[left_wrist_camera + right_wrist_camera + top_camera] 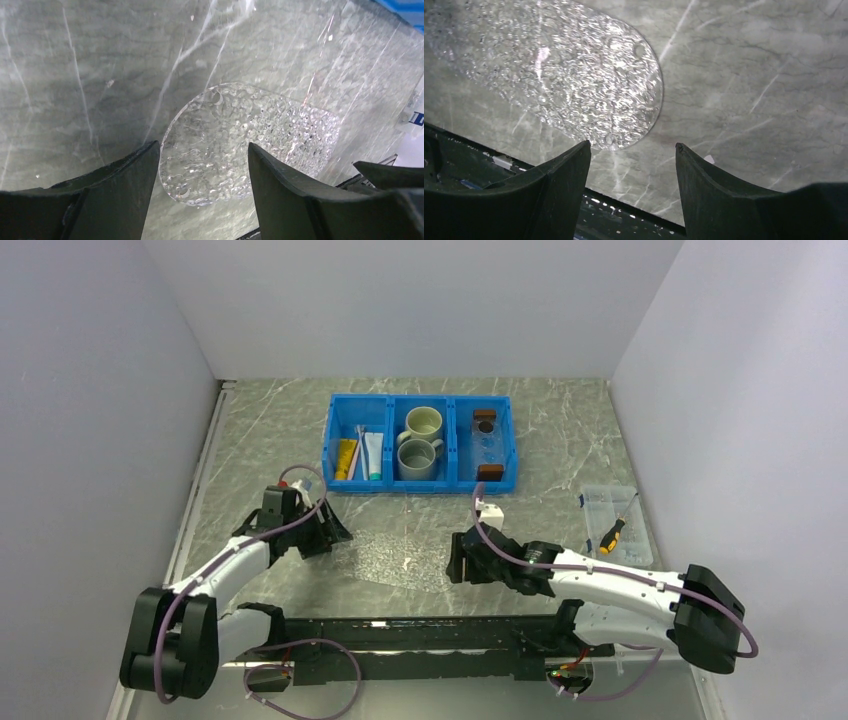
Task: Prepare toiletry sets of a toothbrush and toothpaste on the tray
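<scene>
The clear glittery oval tray (400, 558) lies bare on the table between my two arms; it also shows as a textured oval tray (240, 142) in the left wrist view and as the tray (574, 80) in the right wrist view. The toothbrushes (357, 452) and the toothpaste tubes, one yellow-orange (345, 458) and one white with a teal end (373, 455), lie in the left compartment of the blue bin (420, 485). My left gripper (338, 532) hovers open at the tray's left end. Open as well, my right gripper (455, 565) sits at the tray's right end. Both hold nothing.
The bin's middle compartment holds two mugs (420, 440); its right one holds small brown blocks (486, 424). A small clear rectangular box (608, 512) with a screwdriver (612, 533) stands at the right. White walls close in the table on three sides.
</scene>
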Motion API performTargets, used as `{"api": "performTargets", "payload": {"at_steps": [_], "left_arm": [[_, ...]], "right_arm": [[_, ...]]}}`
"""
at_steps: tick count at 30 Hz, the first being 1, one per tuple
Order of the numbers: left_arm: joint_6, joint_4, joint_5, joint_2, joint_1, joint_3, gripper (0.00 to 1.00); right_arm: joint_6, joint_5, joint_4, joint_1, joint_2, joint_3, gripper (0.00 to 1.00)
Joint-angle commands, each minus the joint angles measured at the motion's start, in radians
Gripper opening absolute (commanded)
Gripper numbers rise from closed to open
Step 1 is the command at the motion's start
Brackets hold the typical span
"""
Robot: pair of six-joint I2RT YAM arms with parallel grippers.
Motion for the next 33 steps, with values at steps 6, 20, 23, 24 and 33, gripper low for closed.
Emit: {"api": "performTargets", "payload": {"at_steps": [6,20,23,24,33], "left_arm": [[-0.012,-0.016,-0.004,-0.075,-0.036,-0.041,0.71],[-0.029,0.068,0.051,-0.062,-0.087,-0.09,0.71],[-0.046,0.08,0.056,-0.068,-0.109,-0.097,0.7],[-0.048,0.078,0.049,-0.071,-0.115,-0.096,0.71],[-0.064,0.086,0.022,-0.042,-0.174,-0.069,0.71]], "right_arm": [[0.076,-0.08,0.084,-0.056,-0.026,-0.07,0.65],[0.06,-0.183,0.183,-0.182,0.029,-0.111,0.65],[0.06,-0.184,0.187,-0.2,0.039,-0.115,0.65],[0.06,-0.187,0.188,-0.208,0.04,-0.118,0.65],[0.032,-0.227,0.219,-0.298,0.057,-0.141,0.65]]}}
